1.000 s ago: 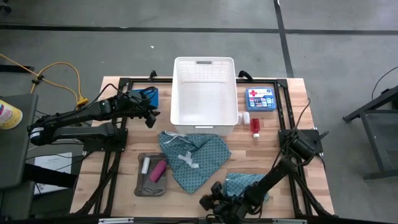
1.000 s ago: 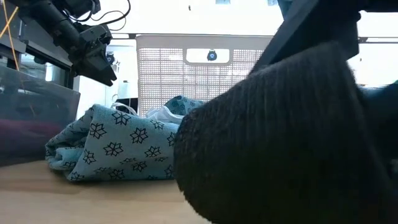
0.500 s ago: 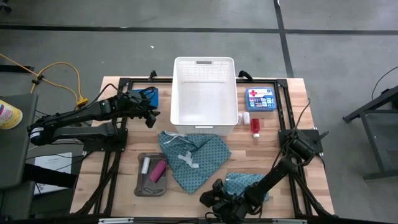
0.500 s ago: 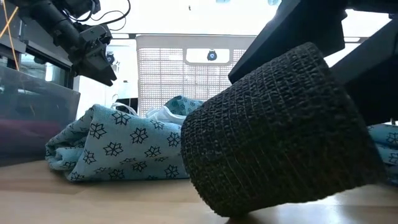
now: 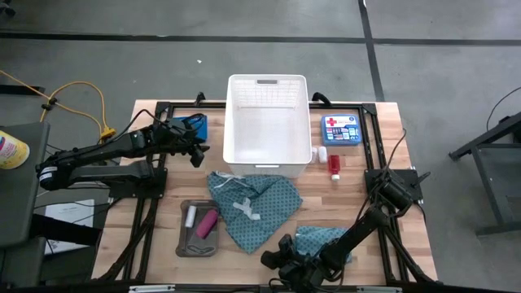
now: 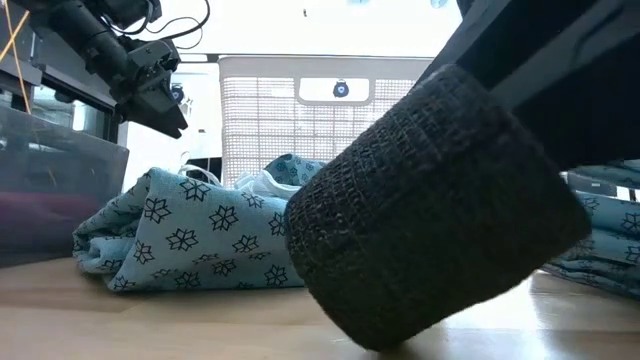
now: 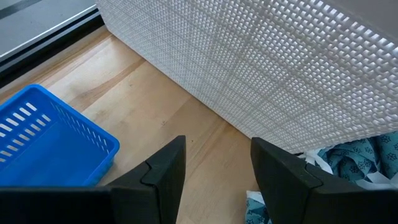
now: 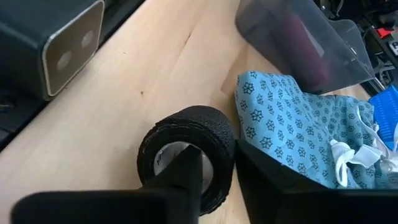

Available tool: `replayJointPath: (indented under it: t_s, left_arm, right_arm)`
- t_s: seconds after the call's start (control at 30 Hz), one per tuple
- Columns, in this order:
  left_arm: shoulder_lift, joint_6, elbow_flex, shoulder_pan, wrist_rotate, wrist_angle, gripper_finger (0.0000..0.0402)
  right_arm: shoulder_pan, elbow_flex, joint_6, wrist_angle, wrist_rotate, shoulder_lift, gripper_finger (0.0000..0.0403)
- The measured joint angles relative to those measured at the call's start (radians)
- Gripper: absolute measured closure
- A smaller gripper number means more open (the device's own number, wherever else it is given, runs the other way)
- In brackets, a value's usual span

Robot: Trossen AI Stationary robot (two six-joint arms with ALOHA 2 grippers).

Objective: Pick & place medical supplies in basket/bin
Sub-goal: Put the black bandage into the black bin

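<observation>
My right gripper [image 8: 214, 149] has just drawn its fingers in on the black roll [image 8: 202, 127] at the front edge of the table [image 5: 155, 244]. A moment ago they stood wider around it, and now one finger sits inside the roll's hollow core and the other presses its outer wall, so I am clamped on that wall. In the low view the roll has tipped to a new angle since half a second ago, though its lower edge looks to be at or very near the wood, so I judge it gripped but not yet lifted clear. The smaller teal cloth [image 5: 321, 238] lies just beside it. The pick seems made, and the carry comes next: the white basket [image 5: 230, 122] stands well apart toward the back, beyond the larger teal cloth [image 5: 256, 207] with its white ties. I will have to rise high enough to pass over both cloths without snagging them. A grip on one wall of a soft roll could let it swing or slip, so I would go gently. My left gripper [image 7: 214, 162] has not moved. It hangs empty with its fingers apart, between the blue basket [image 7: 56, 137] and the white basket's slotted wall. Nothing else has shifted: the pink cylinder [image 5: 207, 223] and the white tube [image 5: 191, 216] lie in the grey tray [image 5: 183, 236].
</observation>
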Motion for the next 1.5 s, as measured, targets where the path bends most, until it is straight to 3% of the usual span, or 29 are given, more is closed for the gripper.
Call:
replayJointPath:
  t_s: [0.3,0.43,0.53,0.9,1.07,1.33,1.5]
  left_arm:
    - [0.0,0.0,0.0,0.0,0.0,0.0,0.0226]
    - [0.0,0.0,0.0,0.0,0.001,0.0,0.0226]
    - [0.0,0.01,0.0,0.0,0.033,0.001,0.0226]
    - [0.0,0.111,0.0,-0.002,0.315,0.064,0.0226]
    - [0.0,0.156,0.0,-0.002,0.425,0.126,0.0226]
    - [0.0,0.211,0.0,-0.03,0.707,0.262,0.0226]
    - [-0.012,0.309,0.0,-0.123,0.706,0.292,0.0226]
  right_arm:
    - [0.0,0.0,-0.027,-0.002,0.007,-0.026,0.0382]
    - [-0.004,0.0,-0.053,0.005,0.062,-0.082,0.0385]
    - [-0.034,0.001,-0.087,0.039,0.039,-0.13,0.0379]
    - [-0.243,0.001,-0.287,0.321,-0.208,-0.188,0.0376]
    - [-0.331,0.001,-0.29,0.404,-0.322,-0.188,0.0376]
    - [-0.398,0.001,-0.26,0.496,-0.373,-0.188,0.0376]
    - [-0.424,0.001,-0.203,0.501,-0.375,-0.188,0.0376]
